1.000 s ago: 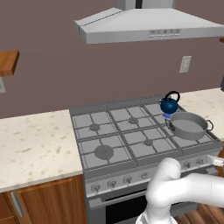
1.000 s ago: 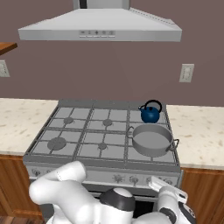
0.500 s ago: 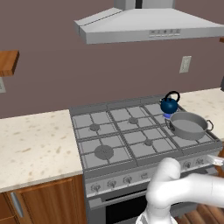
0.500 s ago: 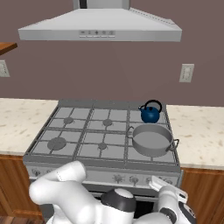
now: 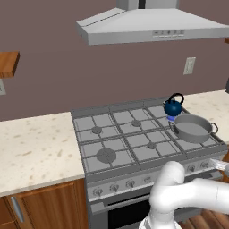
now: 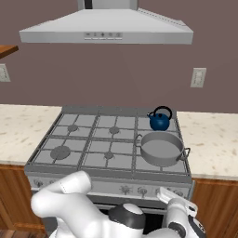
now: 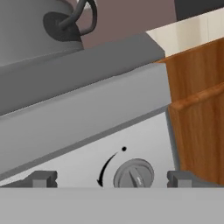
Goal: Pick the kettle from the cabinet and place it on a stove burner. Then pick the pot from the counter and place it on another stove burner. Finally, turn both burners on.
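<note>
Gripper (image 7: 112, 180) wide open – tips flank knob (image 7: 133, 174), apparently apart.

A home kitchen: a grey six-burner gas stove (image 5: 134, 134) under a steel range hood (image 5: 152, 24), flanked by beige speckled stone counter (image 5: 31, 147).

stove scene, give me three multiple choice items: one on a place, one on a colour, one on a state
1. Where does the kettle stand?
A. rear right burner
B. counter
C. front left burner

2. What colour is the kettle?
A. red
B. dark blue
C. white

3. How is the pincer at the stove knob?
A. shut on the knob
B. open, a fingertip either side
C. holding the pot

Answers: 1 A, it sits just behind the pot on the stove. 2 B, glossy blue body. 3 B, hand view shows the tips apart, flanking the knob.
</note>
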Robot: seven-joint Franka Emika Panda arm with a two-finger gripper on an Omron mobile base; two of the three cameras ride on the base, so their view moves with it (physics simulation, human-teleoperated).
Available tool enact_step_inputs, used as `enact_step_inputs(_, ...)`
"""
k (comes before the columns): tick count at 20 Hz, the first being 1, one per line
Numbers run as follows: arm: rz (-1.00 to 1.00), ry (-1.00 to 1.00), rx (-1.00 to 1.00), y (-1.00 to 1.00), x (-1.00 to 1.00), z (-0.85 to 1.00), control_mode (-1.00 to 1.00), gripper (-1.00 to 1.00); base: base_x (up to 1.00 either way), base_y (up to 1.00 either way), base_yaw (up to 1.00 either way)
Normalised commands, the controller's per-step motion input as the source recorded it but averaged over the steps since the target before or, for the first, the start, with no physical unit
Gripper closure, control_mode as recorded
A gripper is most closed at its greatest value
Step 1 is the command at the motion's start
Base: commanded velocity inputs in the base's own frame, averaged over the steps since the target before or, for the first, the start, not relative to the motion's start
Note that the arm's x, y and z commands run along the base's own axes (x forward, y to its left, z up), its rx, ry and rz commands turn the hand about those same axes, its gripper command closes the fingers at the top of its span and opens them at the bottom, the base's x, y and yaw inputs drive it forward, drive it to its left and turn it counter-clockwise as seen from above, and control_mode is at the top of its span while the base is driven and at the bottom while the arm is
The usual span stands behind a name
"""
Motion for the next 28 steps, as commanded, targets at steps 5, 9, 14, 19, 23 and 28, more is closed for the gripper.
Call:
enact_step_inputs(5, 0.38, -0.19, 0.17, -0.98, -0.32, -0.12, -1.0, -1.0, 0.0, 0.0, 0.0)
enact_step_inputs(9, 0.38, -0.18, 0.17, -0.99, -0.33, -0.13, -1.0, -1.0, 0.0, 0.0, 0.0)
enact_step_inputs(14, 0.38, -0.19, 0.17, -0.97, -0.3, -0.13, -1.0, -1.0, 0.0, 0.0, 0.0)
enact_step_inputs(19, 0.39, -0.19, 0.16, -0.92, -0.18, -0.21, -1.0, -1.0, 0.0, 0.0, 0.0)
enact_step_inputs(23, 0.42, -0.18, 0.13, -0.72, -0.02, -0.36, -1.0, -1.0, 0.0, 0.0, 0.0)
enact_step_inputs(28, 0.43, -0.18, 0.12, -0.68, -0.13, -0.34, -1.0, 1.0, 0.0, 0.0, 0.0)
